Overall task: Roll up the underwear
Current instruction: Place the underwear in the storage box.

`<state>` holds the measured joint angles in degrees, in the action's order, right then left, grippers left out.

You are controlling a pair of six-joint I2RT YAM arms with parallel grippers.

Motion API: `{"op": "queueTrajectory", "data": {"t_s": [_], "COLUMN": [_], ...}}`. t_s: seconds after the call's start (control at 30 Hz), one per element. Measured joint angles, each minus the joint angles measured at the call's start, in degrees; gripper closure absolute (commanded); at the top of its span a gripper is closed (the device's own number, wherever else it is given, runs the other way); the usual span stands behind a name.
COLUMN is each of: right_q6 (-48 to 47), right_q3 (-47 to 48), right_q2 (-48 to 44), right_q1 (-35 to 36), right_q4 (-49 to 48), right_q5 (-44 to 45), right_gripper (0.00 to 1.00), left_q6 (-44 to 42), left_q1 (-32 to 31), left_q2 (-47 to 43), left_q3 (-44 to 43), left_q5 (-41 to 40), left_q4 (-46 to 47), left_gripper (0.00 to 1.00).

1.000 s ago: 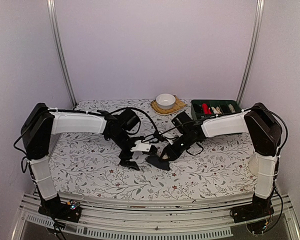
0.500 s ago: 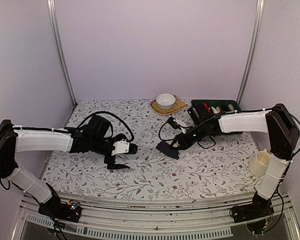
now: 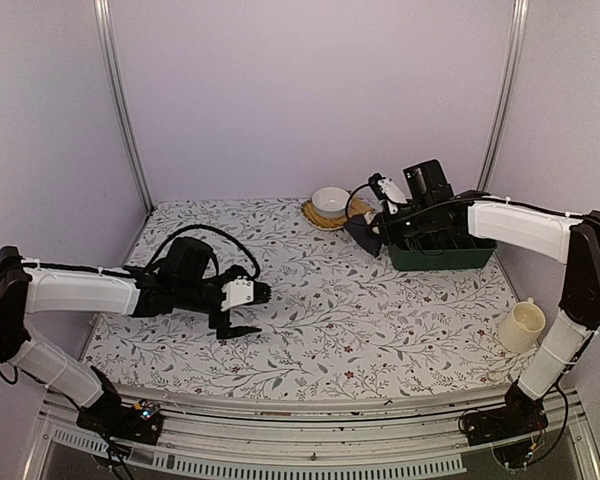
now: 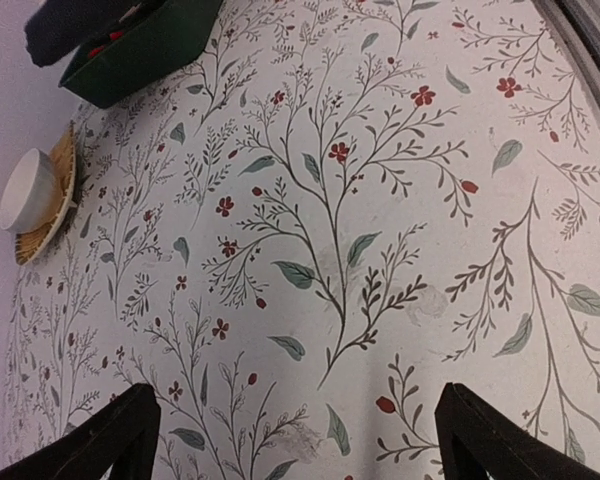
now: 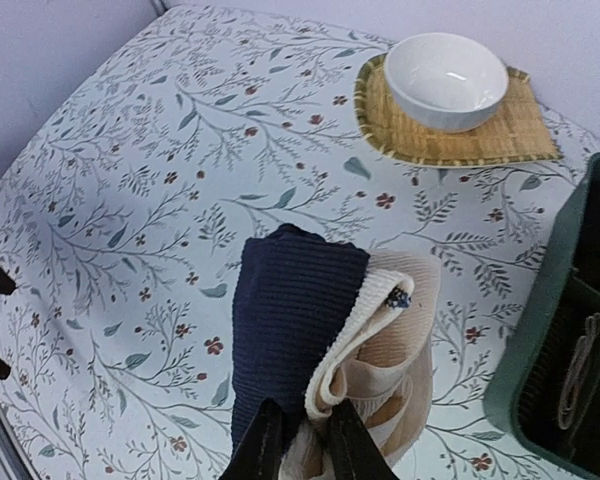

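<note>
Underwear [image 5: 295, 310]: a dark rolled bundle with a cream ribbed layer bulging from its side. The right gripper [image 5: 302, 415] is pinched on its lower end only, and it appears lifted clear of the table [image 3: 380, 330], between the woven mat [image 5: 525, 135] and the green bin [image 5: 540, 350].

Findings:
- With a grip on one end only, the roll may loosen or the cream layer slip out.
- The bin wall is just beside the bundle, so a swing that way could snag the cloth.
- The white bowl [image 5: 445, 80] is near and could be knocked.
- The left gripper [image 4: 298, 400], fingers spread wide and empty, is well apart and gives no support.
</note>
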<state>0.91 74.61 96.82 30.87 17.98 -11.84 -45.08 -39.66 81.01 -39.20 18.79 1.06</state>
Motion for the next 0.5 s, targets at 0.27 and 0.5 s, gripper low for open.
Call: {"op": "queueTrajectory", "data": {"t_s": [0.27, 0.5], "right_q6": [0.87, 3.02], "right_q3": [5.99, 9.44], "right_q2": [0.61, 6.45], "right_q1": [-7.80, -12.28], "right_q4": [-0.04, -0.63], "right_q5": [9.05, 13.33], "right_gripper": [0.85, 0.88], "left_q6": [0.63, 0.90], "left_q1": [0.02, 0.02], "left_q2": [0.00, 0.00], "left_q3": [0.46, 0.48], "left_q5": [-0.02, -0.24], "left_q4": [0.90, 1.60], "left_gripper": [0.01, 0.01]}}
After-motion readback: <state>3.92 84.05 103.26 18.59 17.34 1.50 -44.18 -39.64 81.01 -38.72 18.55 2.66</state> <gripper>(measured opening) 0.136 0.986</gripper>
